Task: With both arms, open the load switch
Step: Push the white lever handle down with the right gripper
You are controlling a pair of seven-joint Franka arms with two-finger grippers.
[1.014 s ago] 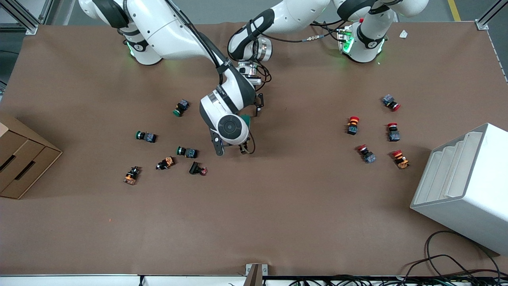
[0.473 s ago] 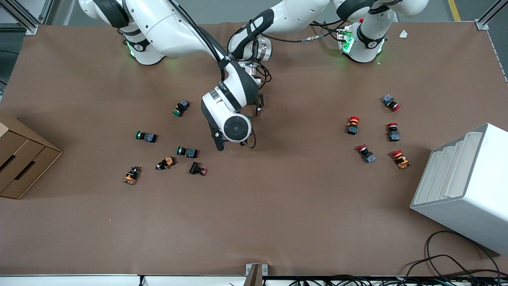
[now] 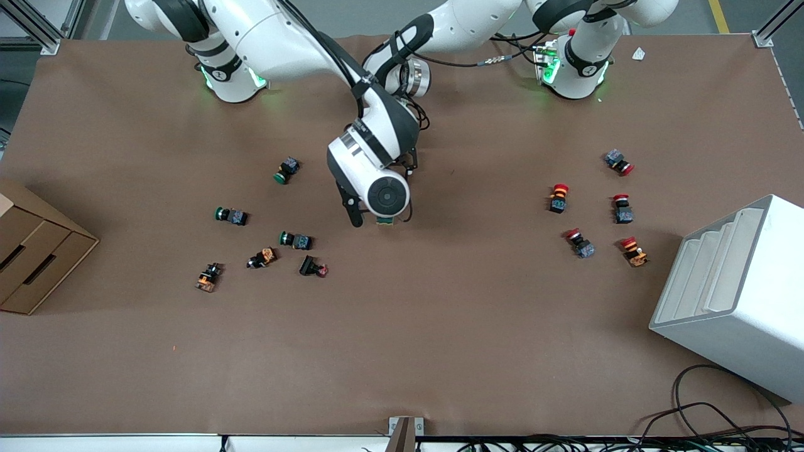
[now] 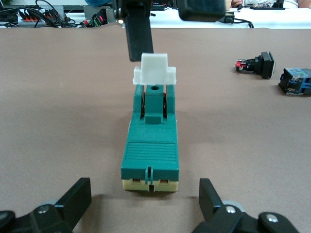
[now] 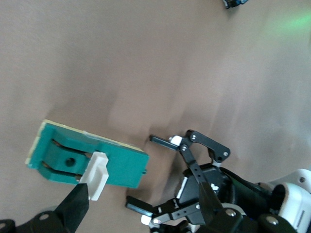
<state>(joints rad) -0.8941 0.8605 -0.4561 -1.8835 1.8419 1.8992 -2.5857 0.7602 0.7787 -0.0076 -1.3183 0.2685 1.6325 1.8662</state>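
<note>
The load switch (image 4: 149, 145) is a dark green block with a cream base and a white toggle (image 4: 154, 70), lying flat on the brown table. In the front view only its cream end (image 3: 384, 220) shows under the right arm's wrist. My left gripper (image 4: 145, 206) is open, low at the end away from the toggle, with its fingers (image 4: 77, 204) wider than the block and clear of it. My right gripper (image 5: 141, 208) is open above the toggle end, with one finger (image 5: 73, 208) right beside the white toggle (image 5: 97, 175). The right wrist view also shows the left gripper (image 5: 155, 172).
Several green and orange push buttons (image 3: 296, 240) lie toward the right arm's end, and red ones (image 3: 558, 198) toward the left arm's end. A cardboard box (image 3: 31, 251) and a white bin (image 3: 735, 295) stand at the table's two ends.
The right arm's wrist has risen a little and now covers most of the switch. The left arm has hardly moved.
</note>
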